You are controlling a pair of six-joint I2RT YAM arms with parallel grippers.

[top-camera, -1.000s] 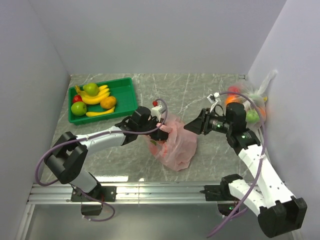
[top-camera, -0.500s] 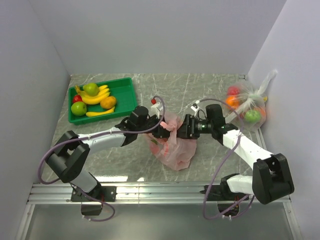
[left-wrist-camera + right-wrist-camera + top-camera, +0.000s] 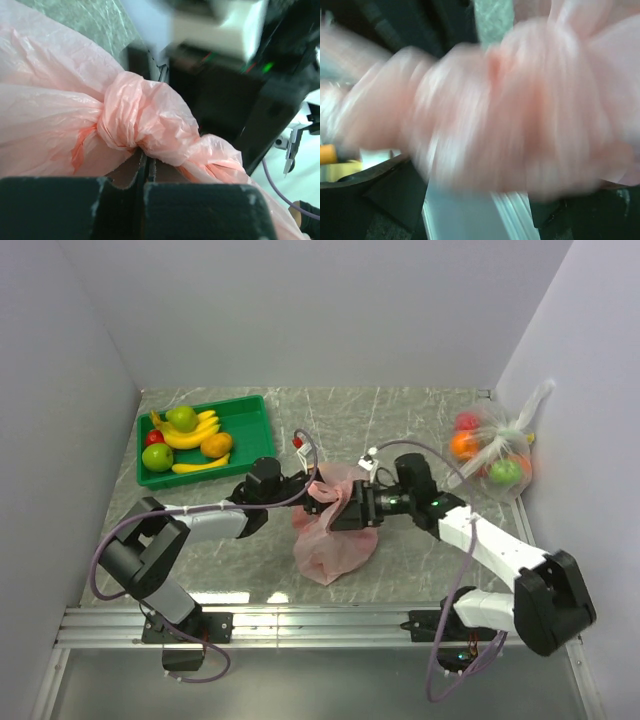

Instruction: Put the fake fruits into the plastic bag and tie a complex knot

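Note:
The pink plastic bag (image 3: 330, 535) lies in the middle of the table with its top bunched between both grippers. In the left wrist view the handles form a tight pink knot (image 3: 137, 117). My left gripper (image 3: 303, 489) is shut on a twisted strand of the bag just below the knot (image 3: 145, 165). My right gripper (image 3: 347, 510) is at the bag's top from the right; in the right wrist view its fingers (image 3: 385, 195) stand wide apart with the blurred pink bag (image 3: 520, 110) between them. Fake fruits (image 3: 190, 435), a green apple, bananas and an orange among them, lie in the green tray (image 3: 255, 430).
A clear bag of fruits (image 3: 495, 450) with a white top leans on the right wall at the back right. The green tray sits at the back left. White walls close in the left, back and right sides.
My right arm has moved a little left and down at the pink bag's top. My left gripper has risen a little, and the bag has shifted slightly left and nearer.

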